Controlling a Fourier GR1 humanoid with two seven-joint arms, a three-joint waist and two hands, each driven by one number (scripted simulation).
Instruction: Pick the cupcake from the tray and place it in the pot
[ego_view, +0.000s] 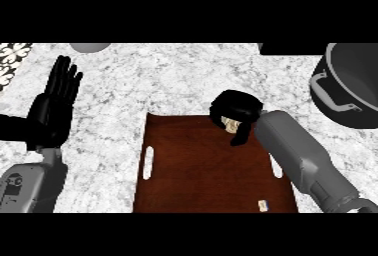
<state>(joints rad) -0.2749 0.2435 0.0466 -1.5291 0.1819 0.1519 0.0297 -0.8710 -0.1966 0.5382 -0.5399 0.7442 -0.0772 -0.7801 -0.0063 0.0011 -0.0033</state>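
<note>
Counter: one white and grey speckled stone top (184, 85) fills the view
Tray: one dark brown tray (214, 170) lies flat on the counter, low in the middle, with one long white slot on each side, two slots in all
Sticker: one small pale tag (262, 204) sits near the tray's near right corner
Cupcake: one cupcake (233, 124), only a pale bit shows, at the tray's far right corner, under the right hand
Right hand: one black hand (236, 107) is curled round the cupcake, over the tray's far edge, and hides most of it
Left hand: one black hand (55, 105) is left of the tray, well apart from it, fingers straight and flat, holding nothing
Pot: one big grey pot (347, 95) with one pale handle showing stands right of the tray, past its far corner, partly cut off by the edge
</note>
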